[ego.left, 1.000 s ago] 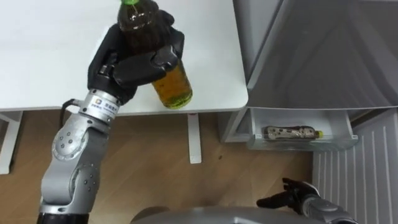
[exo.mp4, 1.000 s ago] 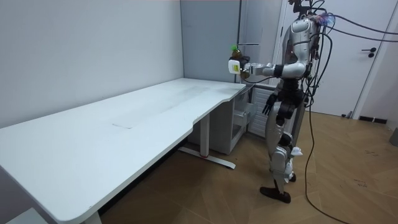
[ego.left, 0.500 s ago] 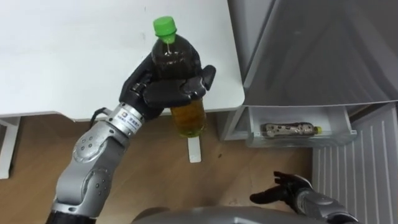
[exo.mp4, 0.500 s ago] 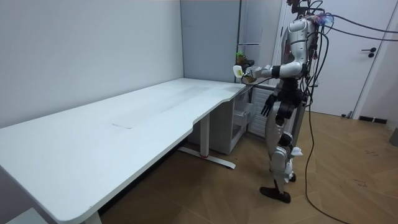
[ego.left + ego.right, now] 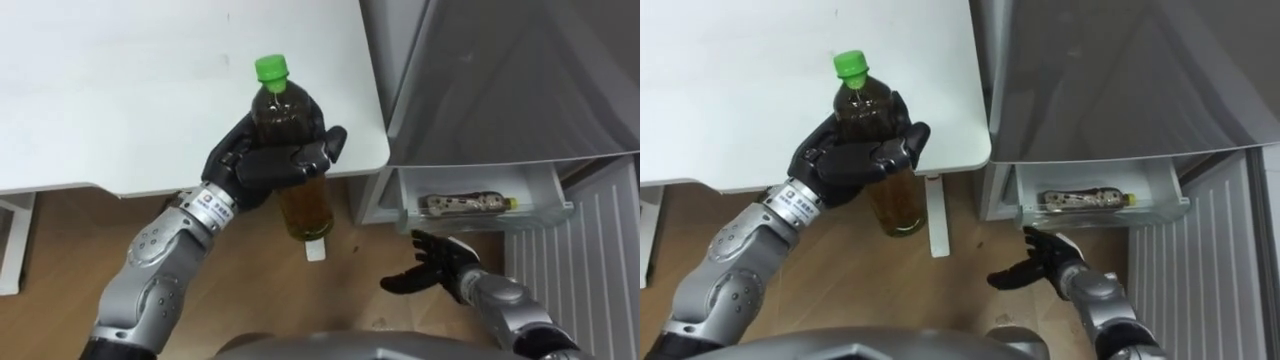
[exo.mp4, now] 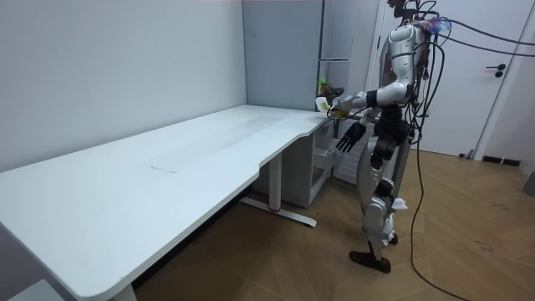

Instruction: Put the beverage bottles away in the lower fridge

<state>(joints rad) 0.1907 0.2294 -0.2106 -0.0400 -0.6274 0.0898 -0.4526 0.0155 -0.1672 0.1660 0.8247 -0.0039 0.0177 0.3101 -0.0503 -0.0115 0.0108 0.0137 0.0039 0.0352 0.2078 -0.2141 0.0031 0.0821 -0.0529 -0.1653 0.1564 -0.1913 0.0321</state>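
White desk (image 5: 150, 90) on wooden floor (image 5: 60, 250), just beside the fridge (image 5: 500, 80) — open lower drawer (image 5: 540, 220), small bottle (image 5: 465, 206) lying on its side inside

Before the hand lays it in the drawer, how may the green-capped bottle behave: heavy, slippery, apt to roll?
The bottle looks nearly full, so it is probably heavy for its size. Its round body would likely roll if laid down beside the second bottle in the drawer. The left hand wraps its middle, so slipping seems unlikely.
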